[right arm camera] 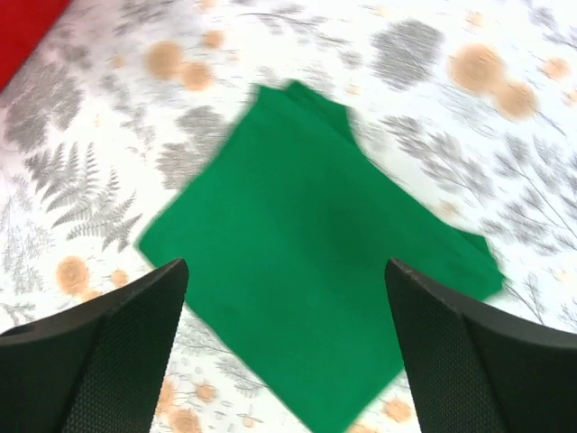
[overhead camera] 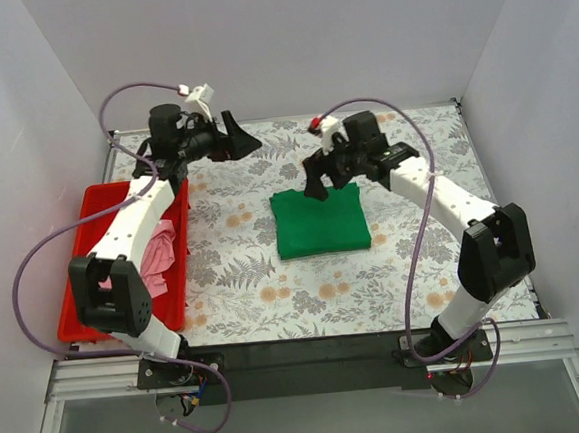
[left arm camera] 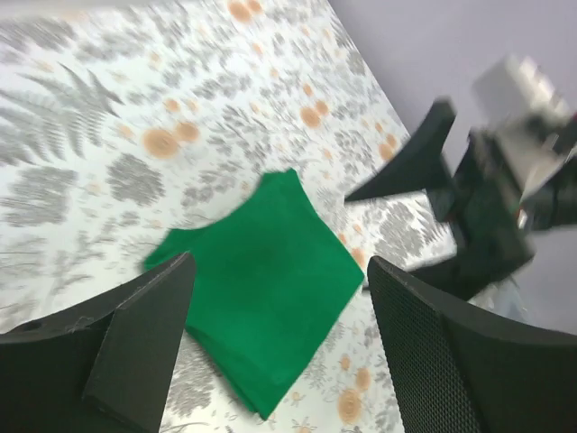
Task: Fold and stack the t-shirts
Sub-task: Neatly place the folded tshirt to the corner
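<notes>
The green t-shirt [overhead camera: 319, 223] lies folded into a flat square on the flowered table, near the middle. It also shows in the left wrist view [left arm camera: 261, 293] and the right wrist view [right arm camera: 315, 262]. The pink t-shirt [overhead camera: 159, 262] lies crumpled in the red tray [overhead camera: 90, 297] at the left. My left gripper [overhead camera: 246, 140] is open and empty, raised at the back left, away from both shirts. My right gripper [overhead camera: 315, 186] is open and empty, well above the green shirt's far edge.
The red tray sits along the table's left edge beside my left arm. White walls close in the table at the back and both sides. The right arm shows in the left wrist view [left arm camera: 487, 207].
</notes>
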